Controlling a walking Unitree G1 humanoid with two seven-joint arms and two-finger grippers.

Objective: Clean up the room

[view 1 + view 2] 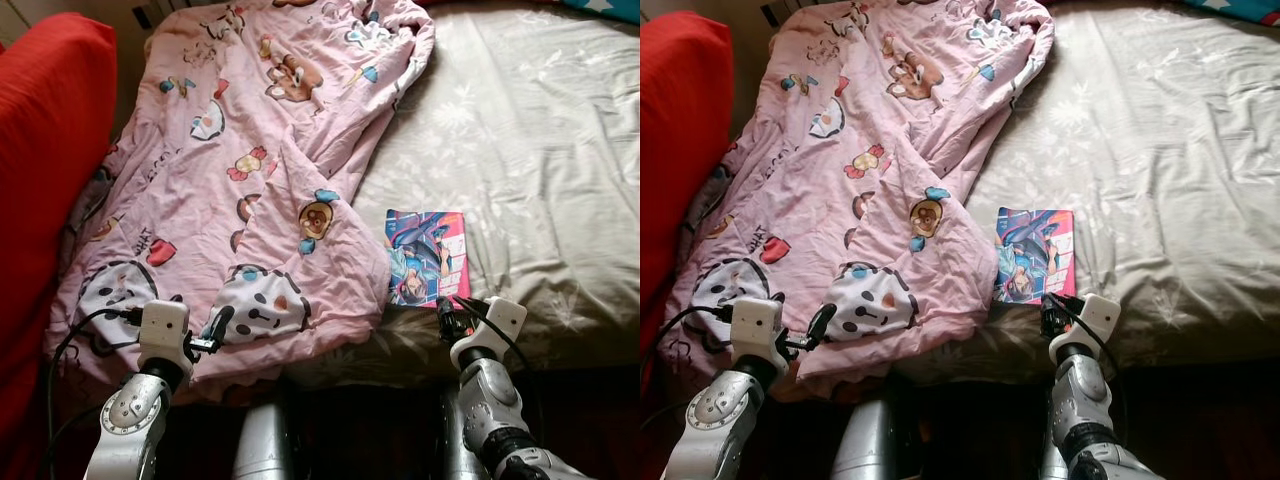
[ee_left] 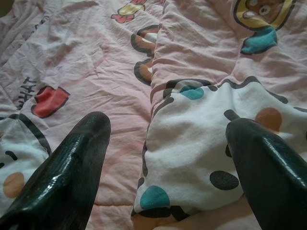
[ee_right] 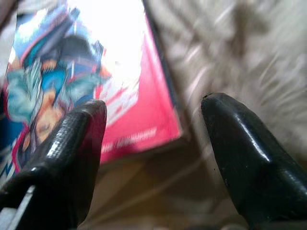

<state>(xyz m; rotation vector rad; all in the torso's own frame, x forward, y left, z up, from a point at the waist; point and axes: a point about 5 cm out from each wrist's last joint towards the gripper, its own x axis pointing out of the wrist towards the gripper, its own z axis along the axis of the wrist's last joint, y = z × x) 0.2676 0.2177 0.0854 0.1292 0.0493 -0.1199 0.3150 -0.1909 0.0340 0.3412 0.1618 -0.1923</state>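
Jaws spread, the right gripper [image 3: 153, 158] hangs at the near corner of the book [image 1: 427, 256], whose long axis runs away up the bed [image 1: 520, 150], far closer to it than the open-fingered left gripper [image 2: 168, 167] over the pink blanket [image 1: 250, 160]

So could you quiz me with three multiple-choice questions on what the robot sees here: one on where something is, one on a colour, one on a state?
1. Where does the book lie?
A. On the grey bedsheet, beside the blanket's edge
B. On the red cushion
C. Under the blanket

2. What is the main colour of the cartoon blanket?
A. Green
B. Pink
C. Black

3. How are the right gripper's fingers?
A. Shut on the book
B. Shut on the sheet
C. Open, holding nothing

Answers: 1 A, the book lies flat on the sheet, right of the blanket. 2 B, the fabric is pink with printed characters. 3 C, the right wrist view shows a gap between the fingers, just short of the book's corner.
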